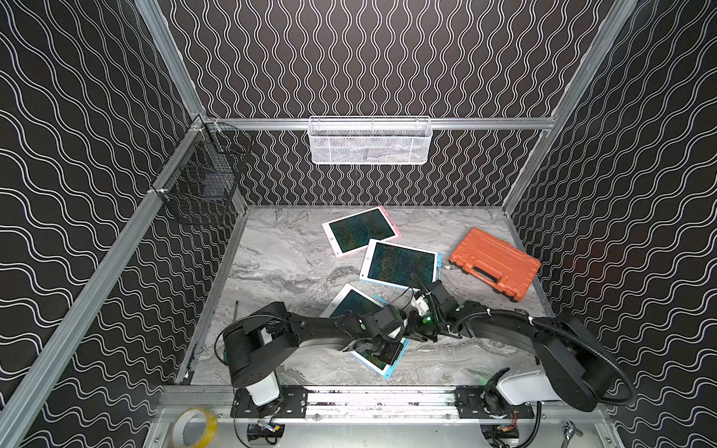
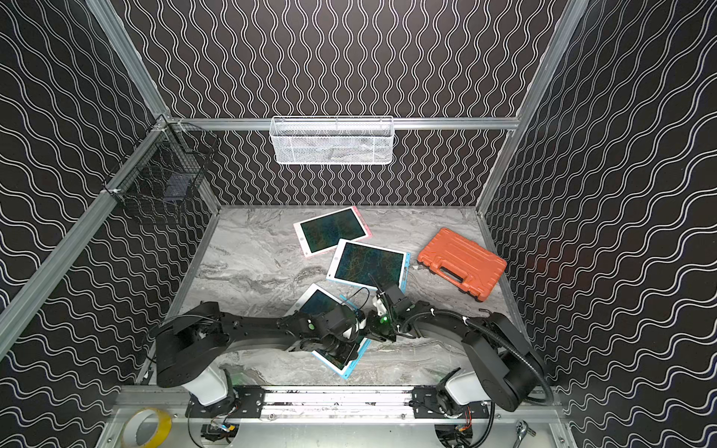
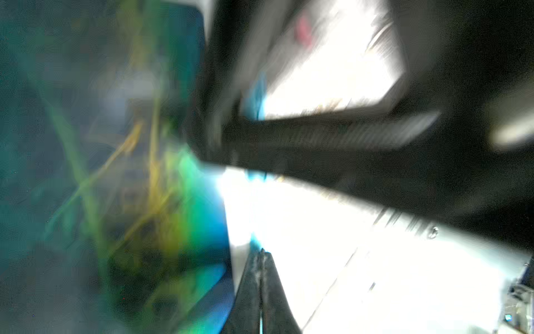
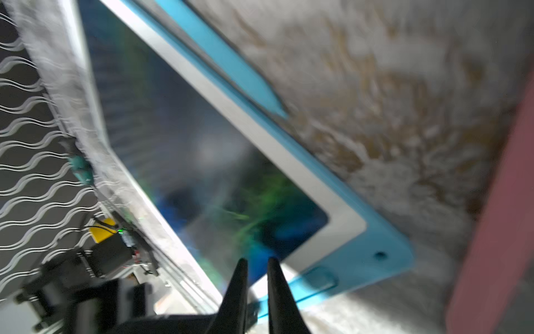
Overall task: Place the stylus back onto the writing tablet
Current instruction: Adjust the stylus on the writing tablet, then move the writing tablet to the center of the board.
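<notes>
Stylus (image 4: 224, 57) lies well beyond your right gripper (image 4: 257, 260), fingers narrowly apart, empty; left gripper (image 3: 261, 256) pinched together. Likely light, stiff, slick: pinch mid-shaft.

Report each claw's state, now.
Left claw: closed; the blur hides whether it pinches anything.
Right claw: slightly open, a narrow gap, nothing in it.

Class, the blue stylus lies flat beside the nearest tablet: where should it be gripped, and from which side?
Probably best: take the blue stylus mid-shaft, from above, jaws across its width. It lies flat on the table, close along the tablet edge, and its tip tapers.
</notes>
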